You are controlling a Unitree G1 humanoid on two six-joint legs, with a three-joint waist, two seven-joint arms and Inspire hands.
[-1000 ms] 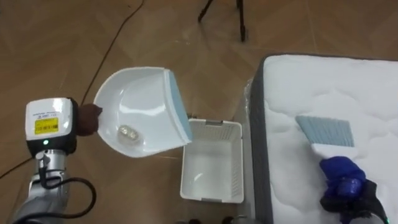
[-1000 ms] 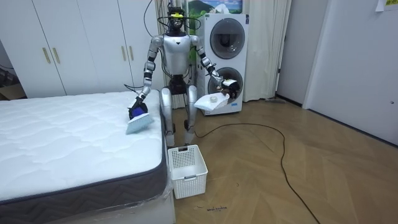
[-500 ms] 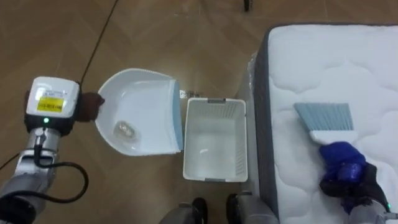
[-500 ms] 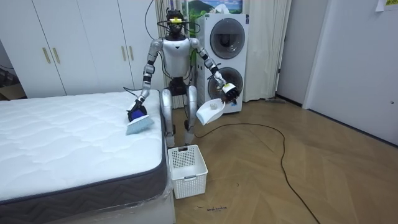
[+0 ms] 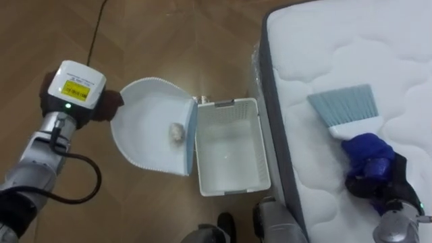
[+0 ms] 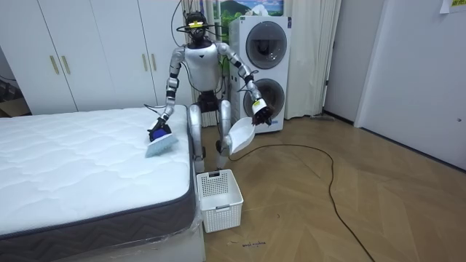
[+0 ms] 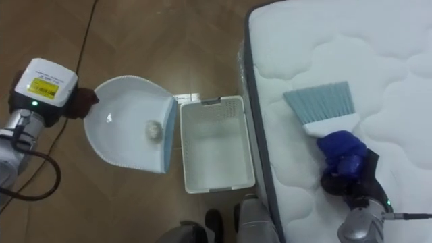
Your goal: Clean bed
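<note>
A white dustpan [image 5: 145, 128] with a pale blue lip hangs over the wooden floor, its handle gripped in my left hand [image 5: 108, 106]. It tilts towards the white slatted basket [image 5: 229, 104], and its lip almost touches the basket's left rim. A small crumpled wad [image 5: 177, 132] lies in the pan close to the lip. On the white quilted bed [image 5: 351, 47] rests a brush [image 5: 341, 106] with light blue bristles. My right hand [image 5: 374, 183] is curled round the brush's blue handle. In the room view I stand at the bed's corner, with the dustpan [image 6: 240, 135] to the side of the basket [image 6: 218, 191].
The basket stands on the floor tight against the bed's dark side. A black cable [image 6: 320, 156] runs across the floor to my left. Two stacked washing machines [image 6: 262, 65] and white wardrobes [image 6: 87, 51] line the far wall.
The dustpan has tipped towards the basket, and the wad has slid from the pan's middle to near its lip. The eye view has shifted. The brush stays on the bed.
</note>
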